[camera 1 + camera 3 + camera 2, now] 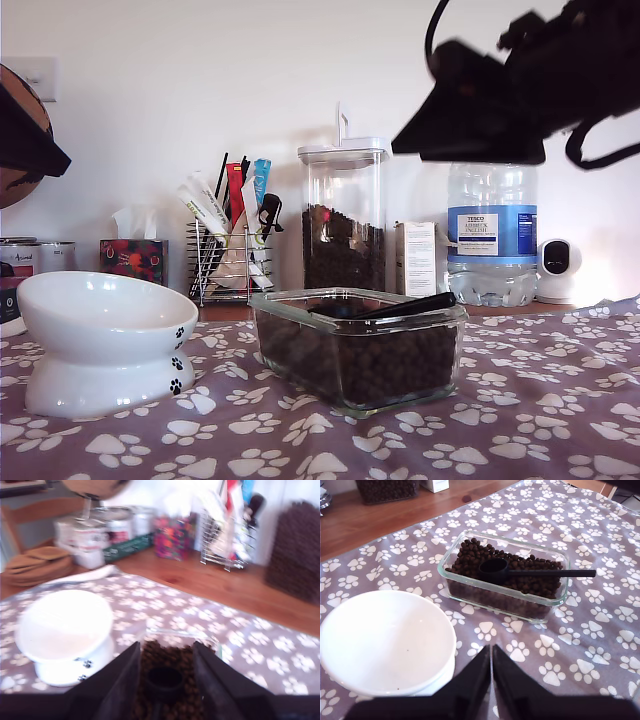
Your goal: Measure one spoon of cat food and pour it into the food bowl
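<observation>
A grey-mauve cloth [560,400] printed with white paw prints covers the table in front of a pale wall. In the exterior view the food bowl [100,340] stands empty toward the exterior view's left, its rim tilted, and a rectangular glass dish [360,350] sits near the middle, close beside the bowl and filled with the cat food [390,365]. The spoon [390,306] lies across the top of the kibble, its handle reaching over the rim toward the exterior view's right. Behind the dish stand a tall clear jar [343,220] with a white lid, a wire rack of sticks [232,245] and a large water bottle [492,235]. A dark, blurred arm [520,85] hangs high at the exterior view's right, above the dish. In the first wrist view my first gripper [491,652] hovers over the cloth, between the bowl [385,640] and the dish [505,577], with its fingers pressed together and nothing between them; the scoop's round cup [494,570] rests on the kibble and its handle runs out over the dish's far rim. In the second wrist view, which is blurred, my second gripper [165,667] hangs above the dish with its fingers spread wide, the cup of the spoon [163,682] showing between them but not gripped, and the bowl [65,635] standing beside on the cloth.
</observation>
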Motion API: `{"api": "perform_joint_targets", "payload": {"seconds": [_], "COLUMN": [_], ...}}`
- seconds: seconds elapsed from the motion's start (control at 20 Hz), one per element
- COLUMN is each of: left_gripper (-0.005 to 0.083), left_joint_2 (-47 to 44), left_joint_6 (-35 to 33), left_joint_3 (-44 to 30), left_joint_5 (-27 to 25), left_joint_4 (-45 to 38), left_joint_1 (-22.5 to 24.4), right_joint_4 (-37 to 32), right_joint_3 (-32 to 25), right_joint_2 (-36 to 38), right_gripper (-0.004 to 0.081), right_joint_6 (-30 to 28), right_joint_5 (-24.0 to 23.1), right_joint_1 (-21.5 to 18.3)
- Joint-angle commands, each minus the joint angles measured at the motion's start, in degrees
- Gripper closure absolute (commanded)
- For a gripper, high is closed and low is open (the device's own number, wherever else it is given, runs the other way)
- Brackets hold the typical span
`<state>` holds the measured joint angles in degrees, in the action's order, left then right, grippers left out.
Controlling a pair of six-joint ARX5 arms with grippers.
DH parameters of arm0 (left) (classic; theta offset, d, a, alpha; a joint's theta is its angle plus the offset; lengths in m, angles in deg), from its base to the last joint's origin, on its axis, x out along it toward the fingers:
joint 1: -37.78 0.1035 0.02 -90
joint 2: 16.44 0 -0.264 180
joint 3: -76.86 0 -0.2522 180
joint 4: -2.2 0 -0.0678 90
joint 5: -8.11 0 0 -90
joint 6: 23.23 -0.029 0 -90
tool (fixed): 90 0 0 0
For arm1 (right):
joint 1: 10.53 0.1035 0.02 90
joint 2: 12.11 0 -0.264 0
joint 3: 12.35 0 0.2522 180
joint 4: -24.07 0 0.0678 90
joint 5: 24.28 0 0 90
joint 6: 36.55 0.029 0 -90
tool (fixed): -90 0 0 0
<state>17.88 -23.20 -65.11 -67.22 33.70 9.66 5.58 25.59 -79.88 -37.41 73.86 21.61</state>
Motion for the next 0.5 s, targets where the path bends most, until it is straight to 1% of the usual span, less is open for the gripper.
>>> {"api": "perform_joint_targets", "payload": {"seconds": [0.0,0.1,0.2,0.35,0.45], "left_gripper": [0.0794,0.0793,0.0794,0.0793,0.0794], "left_joint_2": [0.15,0.15,0.15,0.15,0.15], "left_joint_6": [-0.02,-0.02,-0.02,-0.02,-0.02], "left_joint_3": [-0.87,-0.87,-0.87,-0.87,-0.87], "left_joint_5": [-0.11,-0.11,-0.11,-0.11,-0.11], "left_joint_4": [-0.59,-0.59,-0.59,-0.59,-0.59], "left_joint_1": [0.04,0.04,0.02,0.04,0.04], "right_joint_4": [-2.89,-4.5,-4.63,-3.93,-2.67], "right_joint_3": [-1.49,-1.49,-1.49,-1.49,-1.49], "right_joint_2": [-2.47,-5.4,-7.74,-9.86,-10.69], "right_gripper": [0.0469,0.0469,0.0469,0.0469,0.0469], "right_joint_6": [2.16,3.93,3.93,3.89,3.82], "right_joint_5": [-1.68,-4.33,-4.46,-6.78,-7.37], "right_joint_1": [0.87,2.16,3.48,5.42,6.05]}}
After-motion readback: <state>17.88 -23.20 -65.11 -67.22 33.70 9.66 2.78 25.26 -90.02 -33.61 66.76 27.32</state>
